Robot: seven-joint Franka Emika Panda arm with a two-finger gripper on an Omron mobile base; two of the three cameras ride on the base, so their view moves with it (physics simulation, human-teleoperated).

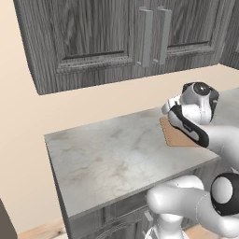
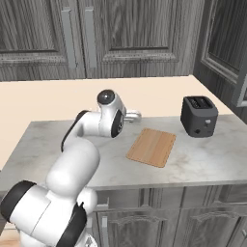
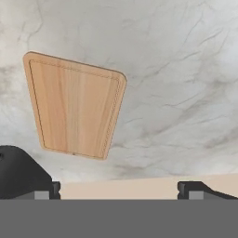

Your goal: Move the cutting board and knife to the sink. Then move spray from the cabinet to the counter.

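The light-brown cutting board (image 2: 151, 146) lies flat on the marbled counter (image 2: 207, 157), left of the toaster. In the hand view the cutting board (image 3: 74, 109) sits upper left, and my gripper (image 3: 118, 189) hangs above the counter (image 3: 176, 93), open, with nothing between its wide-apart fingertips (image 3: 194, 188). In the left base view my arm covers most of the cutting board (image 1: 173, 136). The dark grey upper cabinet (image 1: 93, 42) (image 2: 130, 34) hangs over the counter (image 1: 107, 158) with its doors shut. The knife, spray and sink are out of view.
A black toaster (image 2: 198, 116) stands at the back right of the counter. Long silver bar handles (image 1: 144, 37) mark the cabinet doors. The counter ends at its left edge (image 1: 49, 140) beside a beige wall. Another dark cabinet (image 2: 226, 43) flanks the right side.
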